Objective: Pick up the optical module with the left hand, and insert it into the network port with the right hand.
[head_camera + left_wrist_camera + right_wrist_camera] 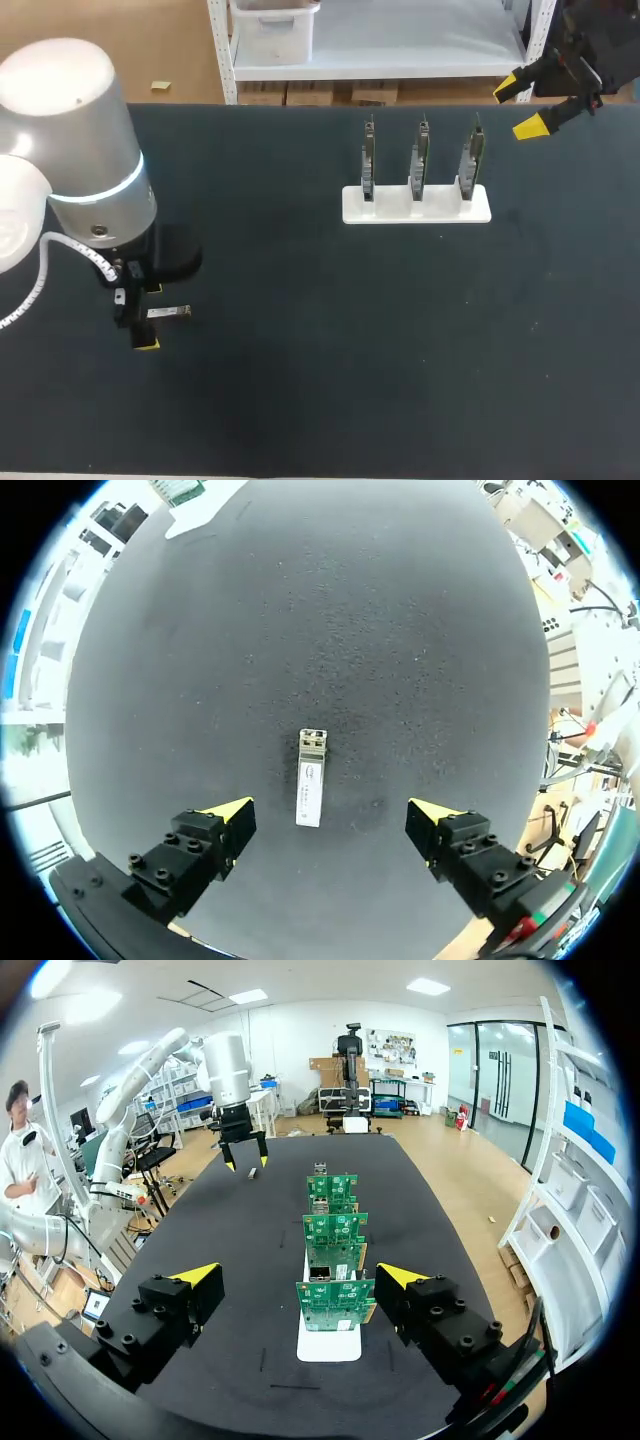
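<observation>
As counted: one module [311, 791], three boards [420, 165].
Module: slim, silver, white-labelled, laid flat.
Left gripper [330, 813]: spread wide, module between untouched, nothing held.
Right gripper [297, 1274]: spread wide, nothing held.

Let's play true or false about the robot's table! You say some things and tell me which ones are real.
1. The left gripper is open above the optical module. True.
2. The right gripper is holding the optical module. False: it is open and empty, near the far end of the white stand.
3. Three circuit boards stand upright in the white stand. True.
4. The optical module is already plugged into a board. False: it lies flat on the table, far from the stand.
</observation>
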{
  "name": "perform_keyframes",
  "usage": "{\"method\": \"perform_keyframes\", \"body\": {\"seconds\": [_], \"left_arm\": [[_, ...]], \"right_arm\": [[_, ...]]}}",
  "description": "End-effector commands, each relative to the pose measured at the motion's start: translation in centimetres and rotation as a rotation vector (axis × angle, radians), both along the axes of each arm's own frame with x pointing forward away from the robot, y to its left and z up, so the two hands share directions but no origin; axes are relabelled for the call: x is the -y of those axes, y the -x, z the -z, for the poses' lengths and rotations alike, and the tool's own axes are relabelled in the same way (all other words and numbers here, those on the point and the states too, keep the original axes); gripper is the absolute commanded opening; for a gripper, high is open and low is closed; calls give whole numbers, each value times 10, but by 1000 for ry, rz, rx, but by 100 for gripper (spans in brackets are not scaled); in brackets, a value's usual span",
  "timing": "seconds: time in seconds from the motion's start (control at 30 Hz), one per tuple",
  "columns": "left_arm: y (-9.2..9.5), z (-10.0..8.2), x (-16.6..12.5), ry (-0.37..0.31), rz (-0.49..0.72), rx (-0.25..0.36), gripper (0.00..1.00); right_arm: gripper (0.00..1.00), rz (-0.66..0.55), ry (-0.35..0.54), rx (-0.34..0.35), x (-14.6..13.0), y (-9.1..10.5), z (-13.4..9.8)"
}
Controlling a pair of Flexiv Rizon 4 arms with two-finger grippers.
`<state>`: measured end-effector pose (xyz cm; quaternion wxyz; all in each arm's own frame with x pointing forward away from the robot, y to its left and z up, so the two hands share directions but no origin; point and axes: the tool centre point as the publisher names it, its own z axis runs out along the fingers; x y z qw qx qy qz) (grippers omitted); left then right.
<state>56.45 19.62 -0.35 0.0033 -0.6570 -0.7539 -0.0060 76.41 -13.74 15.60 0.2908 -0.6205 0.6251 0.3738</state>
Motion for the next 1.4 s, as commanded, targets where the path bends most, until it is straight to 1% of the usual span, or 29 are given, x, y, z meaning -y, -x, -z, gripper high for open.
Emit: {"method": "perform_keyframes", "body": {"seconds": [0.03, 0.4, 0.43, 0.47, 0.5, 0.53, 0.57, 0.6, 0.63, 0.97, 1.07, 1.3, 1.4], "left_arm": [[-3, 5, -1, 4, 1, -6, 100], [-7, 13, 1, 4, 12, -17, 100], [-8, 14, 1, 5, 11, -17, 93], [-9, 15, 2, 8, 12, -20, 75], [-9, 16, 2, 10, 12, -22, 44], [-10, 17, 3, 9, 14, -24, 44], [-10, 18, 3, 10, 17, -27, 35], [-10, 18, 3, 10, 19, -28, 14], [-10, 19, 3, 9, 20, -29, 0], [-11, 20, 3, 1, 21, -36, 0], [-14, 18, 2, -2, 20, -34, 0], [-30, 4, 4, 10, 8, 10, 0], [-43, -10, 3, 58, -35, 49, 0]], "right_arm": [[100, 5, 0, 4, 0, 3, 0], [100, 5, 0, 4, 0, 3, 0], [100, 5, 0, 4, 0, 3, 0], [100, 5, 0, 4, 0, 3, 0], [100, 5, 0, 4, 0, 3, 0], [100, 5, 0, 4, 0, 3, 0], [100, 5, 0, 4, 0, 3, 0], [100, 5, 0, 4, 0, 3, 0], [100, 5, 0, 4, 0, 3, 0], [100, 5, 0, 4, 0, 3, 0], [100, 5, 0, 4, 0, 3, 0], [100, 5, 0, 4, 0, 3, 0], [100, 5, 0, 4, 0, 3, 0]]}}
